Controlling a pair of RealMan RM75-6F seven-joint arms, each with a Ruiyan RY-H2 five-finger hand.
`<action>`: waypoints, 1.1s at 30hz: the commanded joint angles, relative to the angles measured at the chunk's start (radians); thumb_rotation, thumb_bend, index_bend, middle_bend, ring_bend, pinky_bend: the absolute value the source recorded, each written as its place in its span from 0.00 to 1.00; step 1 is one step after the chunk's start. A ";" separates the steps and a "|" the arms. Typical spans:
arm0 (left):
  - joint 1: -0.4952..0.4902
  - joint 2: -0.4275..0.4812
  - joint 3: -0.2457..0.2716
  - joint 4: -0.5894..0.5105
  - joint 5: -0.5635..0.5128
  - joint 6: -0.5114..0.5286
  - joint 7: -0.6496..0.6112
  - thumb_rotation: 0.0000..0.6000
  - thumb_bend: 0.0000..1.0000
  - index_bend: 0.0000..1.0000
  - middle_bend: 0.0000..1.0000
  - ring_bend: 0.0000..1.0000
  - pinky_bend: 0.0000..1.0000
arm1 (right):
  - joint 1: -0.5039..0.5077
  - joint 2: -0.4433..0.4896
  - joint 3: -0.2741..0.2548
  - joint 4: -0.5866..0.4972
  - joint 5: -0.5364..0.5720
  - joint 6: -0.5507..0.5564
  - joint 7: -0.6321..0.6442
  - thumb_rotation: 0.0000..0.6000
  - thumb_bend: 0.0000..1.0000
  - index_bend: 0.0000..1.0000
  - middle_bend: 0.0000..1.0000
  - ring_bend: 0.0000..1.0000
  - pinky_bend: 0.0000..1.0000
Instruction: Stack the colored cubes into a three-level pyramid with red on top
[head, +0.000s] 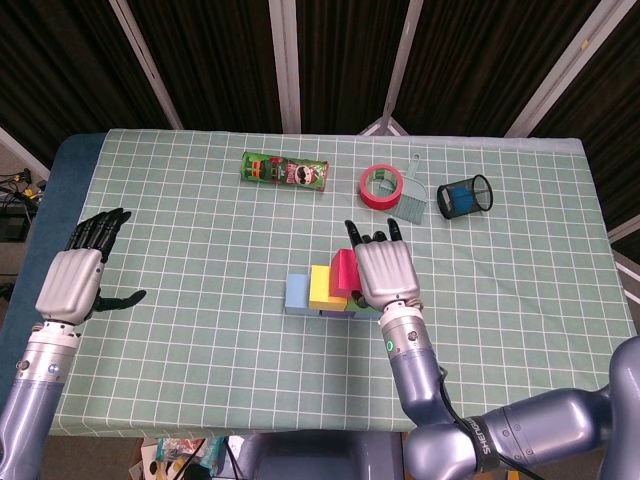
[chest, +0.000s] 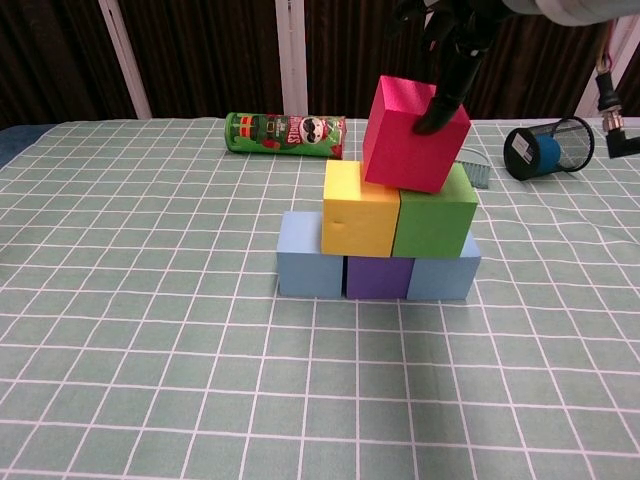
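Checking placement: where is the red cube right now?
In the chest view, the red cube sits tilted atop the yellow cube and green cube, held by the right hand.

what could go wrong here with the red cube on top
The red cube sits tilted, not flat, over the seam between the yellow cube and green cube. If the right hand lets go now, it may tip or slide off.

Pressing it down to level it could push the yellow and green cubes apart or shift them on the bottom row.

The fingers rest on its top face; pulling away sideways could drag the cube along.
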 joint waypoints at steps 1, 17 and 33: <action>0.000 0.001 0.000 0.000 0.000 -0.001 0.000 1.00 0.12 0.00 0.02 0.00 0.00 | 0.002 -0.003 -0.001 0.000 -0.001 0.000 -0.003 1.00 0.27 0.00 0.42 0.24 0.00; -0.001 0.000 0.002 -0.001 0.005 -0.003 -0.006 1.00 0.12 0.00 0.02 0.00 0.00 | 0.014 -0.019 0.006 -0.001 0.001 0.018 -0.017 1.00 0.27 0.00 0.42 0.24 0.00; 0.003 0.006 0.002 -0.010 0.018 0.002 -0.017 1.00 0.12 0.00 0.02 0.00 0.00 | 0.018 -0.023 0.015 -0.017 0.008 0.047 -0.027 1.00 0.27 0.00 0.42 0.24 0.00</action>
